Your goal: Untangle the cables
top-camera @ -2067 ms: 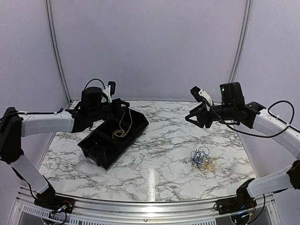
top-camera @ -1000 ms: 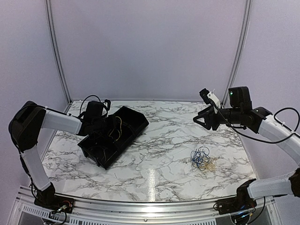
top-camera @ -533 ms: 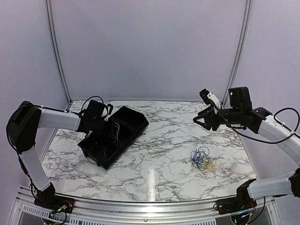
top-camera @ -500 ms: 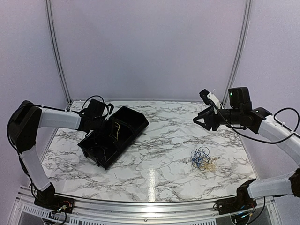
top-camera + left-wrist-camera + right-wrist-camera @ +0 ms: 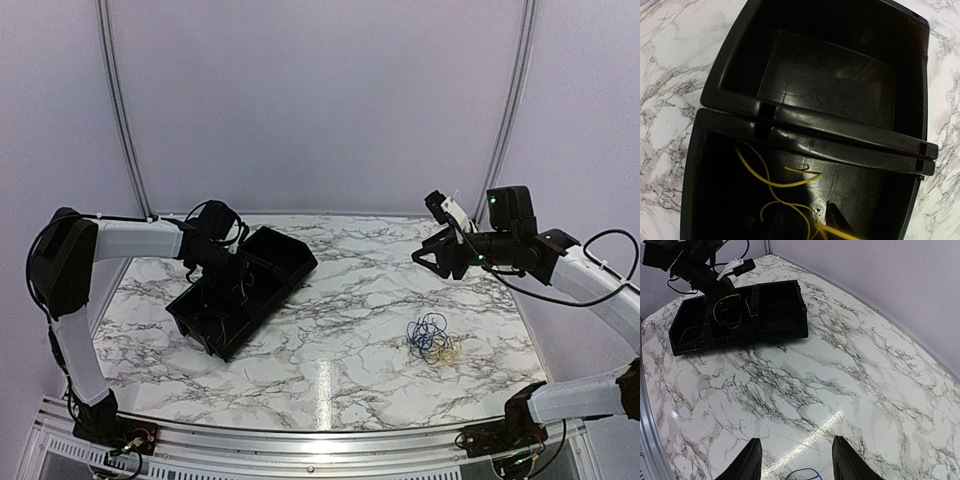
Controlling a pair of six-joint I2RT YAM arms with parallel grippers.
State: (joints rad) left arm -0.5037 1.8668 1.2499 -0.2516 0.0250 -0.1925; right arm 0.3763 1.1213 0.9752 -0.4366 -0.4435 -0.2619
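A small tangle of blue, black and yellowish cables (image 5: 432,340) lies on the marble table at the right. A blue loop of it (image 5: 805,473) shows at the bottom edge of the right wrist view. My right gripper (image 5: 422,258) (image 5: 796,460) is open and empty, held high above the table behind the tangle. My left gripper (image 5: 237,278) is down inside the black tray (image 5: 300,262). A yellow cable (image 5: 772,185) curls in the tray's middle compartment and runs up to my dark fingertip (image 5: 834,216), where the jaws are opening to let it go.
The black tray (image 5: 756,310) has three compartments and sits askew at the back left. A thin pale strand (image 5: 690,332) lies in its end compartment. Marble table (image 5: 340,300) stretches between tray and tangle. Metal rail (image 5: 320,440) runs along the near edge.
My left gripper has dropped from above the tray into it with the yellow cable, then shifted slightly right. My right gripper drew back a little early on and has held still since.
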